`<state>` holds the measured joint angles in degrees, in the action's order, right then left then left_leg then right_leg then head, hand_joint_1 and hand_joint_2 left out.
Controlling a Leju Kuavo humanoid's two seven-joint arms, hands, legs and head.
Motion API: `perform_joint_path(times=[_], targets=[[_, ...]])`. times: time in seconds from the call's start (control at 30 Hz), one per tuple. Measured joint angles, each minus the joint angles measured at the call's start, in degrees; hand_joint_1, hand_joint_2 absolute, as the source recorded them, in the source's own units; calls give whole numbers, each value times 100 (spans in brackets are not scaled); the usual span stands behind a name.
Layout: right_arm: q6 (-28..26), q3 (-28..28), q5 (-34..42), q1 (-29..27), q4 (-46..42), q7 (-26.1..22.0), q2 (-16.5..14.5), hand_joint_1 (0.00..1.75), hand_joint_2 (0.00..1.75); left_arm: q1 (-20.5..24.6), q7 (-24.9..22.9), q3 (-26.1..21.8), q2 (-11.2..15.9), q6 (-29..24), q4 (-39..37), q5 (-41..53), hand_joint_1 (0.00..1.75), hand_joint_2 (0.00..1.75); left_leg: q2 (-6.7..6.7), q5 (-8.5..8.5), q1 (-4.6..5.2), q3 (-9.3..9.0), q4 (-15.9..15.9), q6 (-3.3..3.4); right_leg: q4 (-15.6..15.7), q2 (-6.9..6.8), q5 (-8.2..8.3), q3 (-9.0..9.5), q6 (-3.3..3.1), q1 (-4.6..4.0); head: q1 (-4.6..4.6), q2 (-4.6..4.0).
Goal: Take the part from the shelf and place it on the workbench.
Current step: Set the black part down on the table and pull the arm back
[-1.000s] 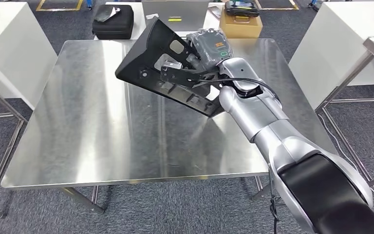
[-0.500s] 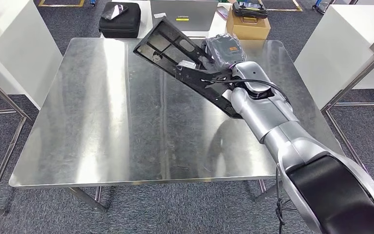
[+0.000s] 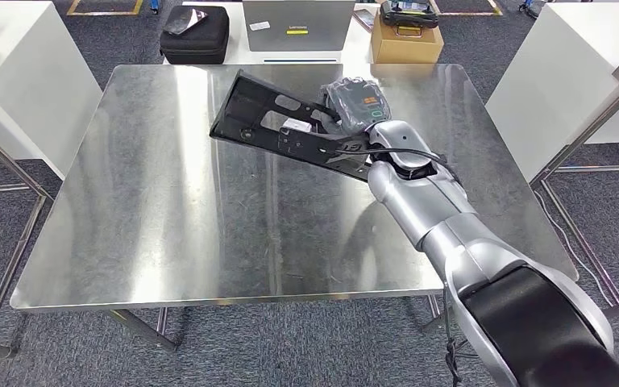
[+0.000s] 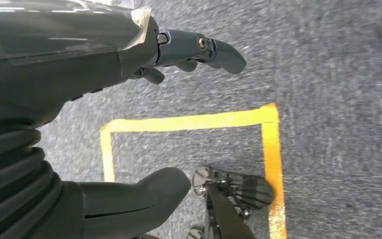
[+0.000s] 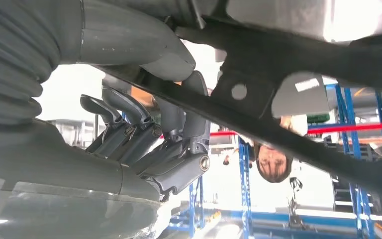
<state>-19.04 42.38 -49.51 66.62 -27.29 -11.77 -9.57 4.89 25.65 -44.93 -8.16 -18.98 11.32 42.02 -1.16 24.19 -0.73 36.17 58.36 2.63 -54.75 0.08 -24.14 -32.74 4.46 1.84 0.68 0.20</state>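
Observation:
The part [image 3: 282, 125] is a long black plastic panel with cut-outs. It lies low over the steel workbench [image 3: 169, 210], slanting from the back middle toward the right. My right hand [image 3: 355, 105] grips its right portion from the side. In the right wrist view the thumb [image 5: 129, 45] and the dark fingers [image 5: 144, 134] clamp the black panel [image 5: 288, 84] between them. Whether the panel touches the bench top I cannot tell. My left hand [image 4: 129, 99] hangs over grey carpet, fingers apart, holding nothing.
Behind the bench stand a black case [image 3: 196, 32], a grey laptop [image 3: 294, 24] and a cardboard box [image 3: 405, 40]. White tables flank it at left [image 3: 24, 81] and right [image 3: 564, 72]. A person [image 5: 271, 162] appears in the right wrist view. Yellow floor tape [image 4: 194, 122] lies below my left hand.
The right hand has lowered and turned the panel, which is still tilted over the bench. The camera view has shifted slightly.

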Motion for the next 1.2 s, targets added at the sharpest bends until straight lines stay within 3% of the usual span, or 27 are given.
perform_joint_path(times=[0.3, 0.57, 0.87, 1.0, 1.2], targets=[[-57, 0, 117, -480, 112, -231, -4, 175, 175, 20, 181, 24, -44, -55, 0, 76, 0, 175, 2, 1, -3, 0, 0, -3, -10, 0, -3, -5, -3, -1, -12, 0], [-325, 7, 81, -748, 170, -207, 109, 175, 175, 25, 812, 9, -80, -1192, 2, -25, 0, 175, 1, 1, -2, 1, 0, -3, -10, 0, -4, -6, -4, -1, -11, 0], [-334, 8, 31, -750, 200, -189, 226, 175, 175, 23, 902, -23, -110, -1142, 2, -94, 0, 175, 2, 2, -2, 1, 0, -3, -11, 1, -4, -7, -3, -1, -12, 0], [-357, 9, -39, -745, 209, -142, 262, 0, 175, 22, 982, -33, -113, -997, 2, -116, 0, 175, 1, 2, -2, 1, 0, -3, -12, 1, -4, -8, -3, -1, -13, 0], [-360, 9, -50, -741, 215, -126, 344, 0, 175, 22, 985, -33, -111, -921, 2, -81, 0, 175, 1, 2, -2, 2, 0, -3, -12, 1, -4, -7, -3, -1, -13, 0]])
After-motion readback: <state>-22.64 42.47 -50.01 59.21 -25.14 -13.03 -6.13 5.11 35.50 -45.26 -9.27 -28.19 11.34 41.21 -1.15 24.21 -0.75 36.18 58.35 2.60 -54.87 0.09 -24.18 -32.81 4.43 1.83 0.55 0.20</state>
